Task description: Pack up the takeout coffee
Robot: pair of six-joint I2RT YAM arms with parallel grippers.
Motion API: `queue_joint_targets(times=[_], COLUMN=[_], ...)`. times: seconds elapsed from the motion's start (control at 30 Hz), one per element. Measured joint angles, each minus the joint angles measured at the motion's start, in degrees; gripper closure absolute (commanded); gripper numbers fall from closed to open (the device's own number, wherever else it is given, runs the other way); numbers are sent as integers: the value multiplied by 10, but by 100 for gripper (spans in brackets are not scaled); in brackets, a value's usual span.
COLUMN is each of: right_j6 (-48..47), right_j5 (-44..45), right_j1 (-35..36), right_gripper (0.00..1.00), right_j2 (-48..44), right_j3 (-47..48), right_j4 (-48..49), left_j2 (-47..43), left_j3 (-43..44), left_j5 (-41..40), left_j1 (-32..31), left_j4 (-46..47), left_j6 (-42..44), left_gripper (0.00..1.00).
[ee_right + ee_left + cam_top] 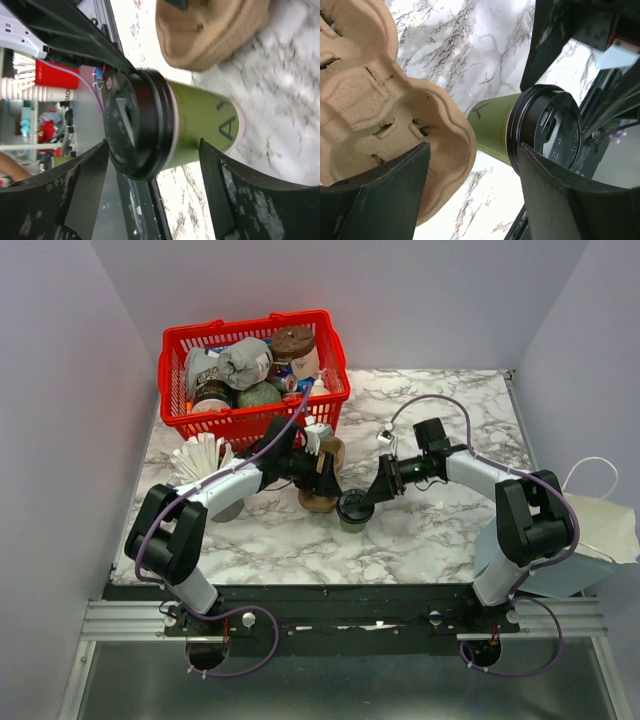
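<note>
The coffee cup (353, 510) stood upright on the marbled desk (430, 540), about midway between the two arms. It was a small paper cup with an olive-green wall, dark lettering printed on the side and a pale rim at its base. A round black plastic lid (547, 127) was pressed on, with a raised edge and a moulded sip hole on top. Just beside it, on the left, lay the brown cardboard carrier (322, 485), its moulded pockets facing up.

The right claw (152, 142) reached in from the right with its fingers spread wide. The cup showed between them, but I could not tell whether either finger touched it. The left claw (474, 150) hung over the carrier, also spread wide and clamped on nothing. One lobe of the carrier and part of the cup lay in the gap between its fingers.

Further back stood a red basket (240, 326) of assorted items. A bunch of white stirrers (200, 455) sat at the desk's left.
</note>
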Motion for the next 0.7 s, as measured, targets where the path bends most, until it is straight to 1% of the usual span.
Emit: queue_joint_targets(times=[0.03, 0.07, 0.17, 0.3, 0.43, 0.6, 0.7], right_j6=[-6, -11, -35, -88, -172, -275, -359], right_j5=[2, 3, 17, 46, 73, 101, 127], right_j1=[0, 0, 0, 0, 0, 10, 42], right_gripper=[12, 0, 0, 0, 0, 0, 0], right_j2=[-2, -4, -17, -39, -68, -82, -83], right_j3=[10, 23, 65, 123, 169, 219, 231], right_j4=[-7, -16, -46, -94, -156, -226, -272], left_j2=[0, 0, 0, -1, -7, -53, -89], left_j3=[5, 13, 41, 109, 175, 184, 183], left_j5=[0, 1, 8, 16, 19, 21, 21], left_j1=[-1, -2, -2, 1, 11, 38, 57], left_j4=[-8, -17, -43, -89, -128, -172, -193], left_j6=[7, 19, 44, 84, 119, 157, 181], left_gripper=[20, 20, 18, 15, 12, 11, 11])
